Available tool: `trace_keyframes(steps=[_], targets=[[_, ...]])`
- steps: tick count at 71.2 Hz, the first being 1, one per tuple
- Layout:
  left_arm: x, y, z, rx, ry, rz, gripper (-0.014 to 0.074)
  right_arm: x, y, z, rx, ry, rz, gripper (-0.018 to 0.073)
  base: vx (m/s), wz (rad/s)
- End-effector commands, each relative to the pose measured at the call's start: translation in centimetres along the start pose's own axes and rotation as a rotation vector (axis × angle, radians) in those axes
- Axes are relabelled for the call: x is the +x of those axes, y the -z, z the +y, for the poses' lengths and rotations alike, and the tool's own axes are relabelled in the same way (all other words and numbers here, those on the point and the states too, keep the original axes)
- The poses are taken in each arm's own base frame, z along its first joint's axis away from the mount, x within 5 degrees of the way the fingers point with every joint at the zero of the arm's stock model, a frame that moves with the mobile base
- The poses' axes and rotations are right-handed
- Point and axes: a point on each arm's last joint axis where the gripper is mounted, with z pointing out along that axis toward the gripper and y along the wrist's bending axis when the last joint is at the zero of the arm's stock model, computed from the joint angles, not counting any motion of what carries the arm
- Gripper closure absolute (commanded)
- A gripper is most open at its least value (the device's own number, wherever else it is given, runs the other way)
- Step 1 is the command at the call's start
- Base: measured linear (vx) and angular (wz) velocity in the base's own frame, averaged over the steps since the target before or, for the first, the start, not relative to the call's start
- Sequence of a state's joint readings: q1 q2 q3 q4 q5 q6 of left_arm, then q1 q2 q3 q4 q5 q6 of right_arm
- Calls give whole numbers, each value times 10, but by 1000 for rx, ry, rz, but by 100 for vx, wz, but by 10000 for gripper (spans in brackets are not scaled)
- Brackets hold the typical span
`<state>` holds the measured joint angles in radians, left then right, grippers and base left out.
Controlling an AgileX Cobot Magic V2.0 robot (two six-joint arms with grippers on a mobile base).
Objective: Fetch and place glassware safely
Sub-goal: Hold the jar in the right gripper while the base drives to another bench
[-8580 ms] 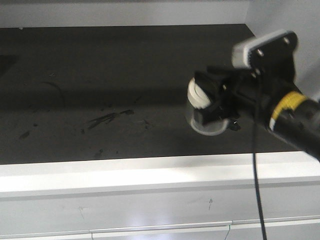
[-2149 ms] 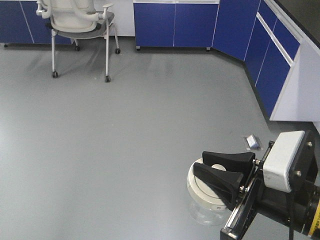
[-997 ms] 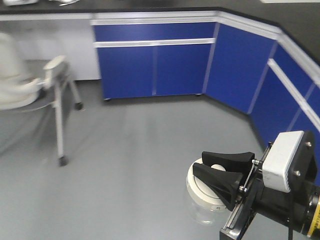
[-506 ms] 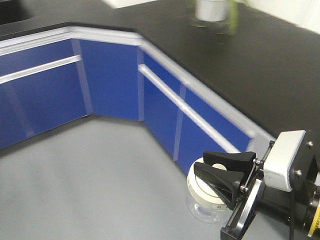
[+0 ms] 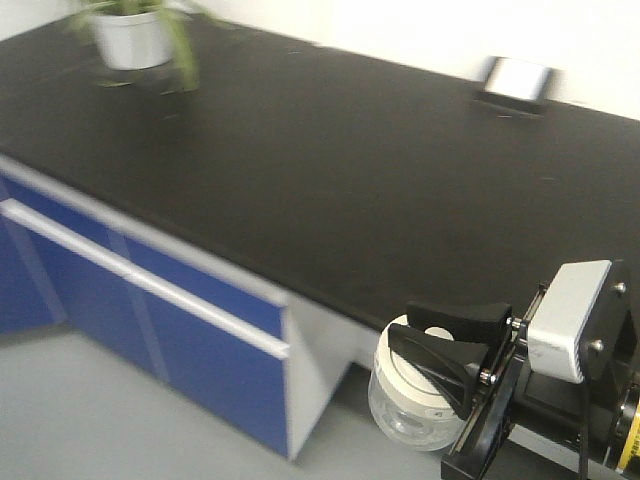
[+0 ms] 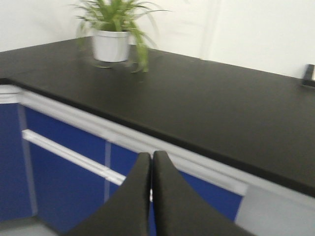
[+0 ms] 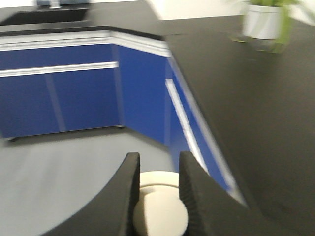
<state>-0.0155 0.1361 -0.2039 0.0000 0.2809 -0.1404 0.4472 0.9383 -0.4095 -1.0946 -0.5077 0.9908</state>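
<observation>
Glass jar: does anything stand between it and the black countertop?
Nothing visible. The jar, held in the right jaws, hangs near the countertop, whose near part is bare; the potted plant and a grey object stand far back.

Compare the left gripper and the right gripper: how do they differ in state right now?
1. The jaws of the left gripper are pressed together, while the jaws of the right gripper stand apart.
2. The left gripper holds nothing, while the right gripper grips the glass jar at its off-white lid.

Both have black, curved jaws.
</observation>
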Motion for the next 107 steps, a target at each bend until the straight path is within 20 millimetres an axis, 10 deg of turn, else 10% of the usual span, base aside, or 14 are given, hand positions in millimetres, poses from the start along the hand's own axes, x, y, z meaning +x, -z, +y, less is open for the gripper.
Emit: trace_keyframes(steps=[1,107], targets=[[-15,1,-2,14,13,-89,603,-17,1,3,-37,-5,-87,560,19,-76],[-15,1,-2,14,13,-89,603,-17,1,3,-37,-5,-87,560,9,-33]])
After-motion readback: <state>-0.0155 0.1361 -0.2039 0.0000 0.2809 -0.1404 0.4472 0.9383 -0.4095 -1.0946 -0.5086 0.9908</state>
